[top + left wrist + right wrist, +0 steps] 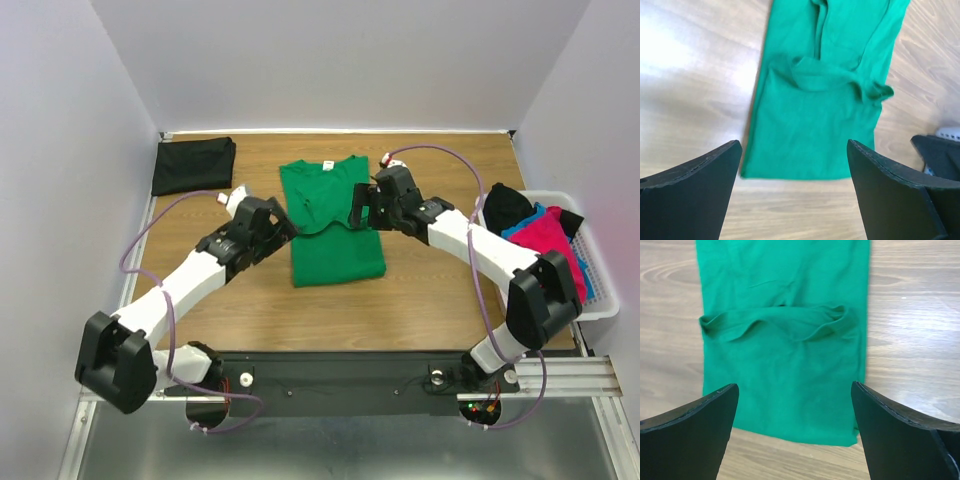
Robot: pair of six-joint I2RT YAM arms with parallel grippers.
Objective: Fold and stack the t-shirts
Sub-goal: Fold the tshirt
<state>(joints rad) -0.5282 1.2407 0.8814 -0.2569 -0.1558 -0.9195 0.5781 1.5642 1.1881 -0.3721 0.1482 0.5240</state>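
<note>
**Inspector:** Where is the garment, and what state is it in?

**Operator:** The green t-shirt (330, 220) lies flat on the table (430, 290), just ahead of and below both sets of fingers. It is part-folded, and a puckered cloth edge (775, 322) crosses its middle.

**Inspector:** End effectors?

**Operator:** The left gripper (280, 225) and the right gripper (365, 205) both stand with jaws spread wide and nothing between them. They flank the shirt from either side.

**Inspector:** Hazards?

**Operator:** I judge three. Folding over that pucker would lock in a lump. Pinching only the top layer would peel the fold open. Uneven grips would skew the shirt or drag it across the smooth wood.

**Inspector:** Surroundings?

**Operator:** A folded black t-shirt (193, 165) sits well beyond the left gripper, on its outer side. The basket (598, 290) of remaining shirts sits outboard of the right gripper, well apart.
</note>
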